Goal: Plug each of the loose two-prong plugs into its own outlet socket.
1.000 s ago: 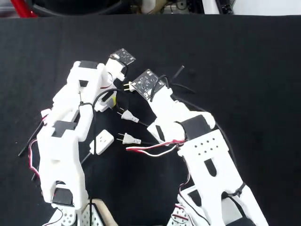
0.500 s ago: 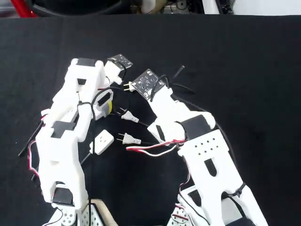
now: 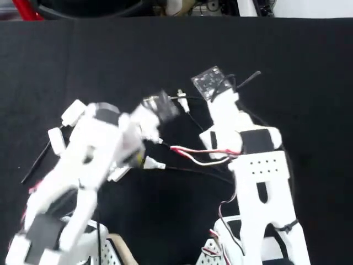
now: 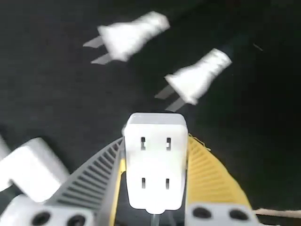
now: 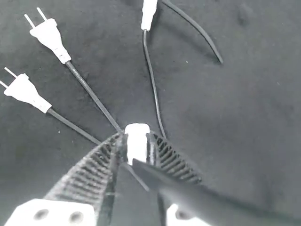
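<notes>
Left claw clamped on outlet block. Right claw clamped on plug. Since second ago, my left arm swung across and my right arm carried plug sideways. Four loose plugs lie on tabletop near outlet block. Nothing inserted yet.

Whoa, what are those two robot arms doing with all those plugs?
They are getting plugs and sockets together. The left gripper is shut on a white outlet block, and the slots on its face are all empty. The right gripper pinches one white plug by its body. Four loose plugs lie on the black table with their cords trailing. Nothing is plugged into the held block yet.
</notes>
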Motion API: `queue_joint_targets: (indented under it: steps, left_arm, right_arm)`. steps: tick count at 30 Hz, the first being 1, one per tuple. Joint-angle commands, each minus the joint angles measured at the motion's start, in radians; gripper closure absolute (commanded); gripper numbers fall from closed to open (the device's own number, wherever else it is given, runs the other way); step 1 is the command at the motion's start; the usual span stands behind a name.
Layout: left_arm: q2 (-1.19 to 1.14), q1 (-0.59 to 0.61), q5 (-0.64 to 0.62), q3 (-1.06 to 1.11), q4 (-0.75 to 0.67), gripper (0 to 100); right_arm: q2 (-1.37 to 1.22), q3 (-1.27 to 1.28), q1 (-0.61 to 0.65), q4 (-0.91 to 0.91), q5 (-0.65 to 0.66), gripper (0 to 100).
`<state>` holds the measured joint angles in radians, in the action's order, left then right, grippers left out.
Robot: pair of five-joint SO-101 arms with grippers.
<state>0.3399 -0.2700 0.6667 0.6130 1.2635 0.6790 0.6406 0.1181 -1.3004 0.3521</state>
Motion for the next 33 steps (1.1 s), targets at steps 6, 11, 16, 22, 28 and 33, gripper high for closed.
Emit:
queue_joint_targets:
  steps: [6, 11, 16, 22, 28, 33]
  left_arm:
    - [0.321, -0.282, -0.201, 0.423, -0.242, 97]
    - [0.242, -0.386, -0.370, 0.424, -0.371, 97]
    - [0.081, -0.395, -0.422, 0.357, -0.476, 97]
    - [-0.074, -0.377, -0.437, 0.269, -0.479, 87]
    - [-0.006, -0.269, -0.506, 0.263, -0.479, 71]
    - [0.130, -0.249, -0.566, 0.317, -0.474, 69]
  right_arm:
    - [0.001, -0.071, -0.040, -0.020, -0.003, 98.6]
    - [0.001, -0.071, -0.041, -0.020, -0.003, 98.6]
    - [0.002, -0.082, -0.101, -0.021, 0.000, 98.6]
    - [0.002, -0.110, -0.118, -0.057, 0.002, 98.6]
    - [0.002, -0.113, -0.124, -0.064, 0.003, 98.6]
    - [0.002, -0.130, -0.126, -0.094, 0.005, 98.6]
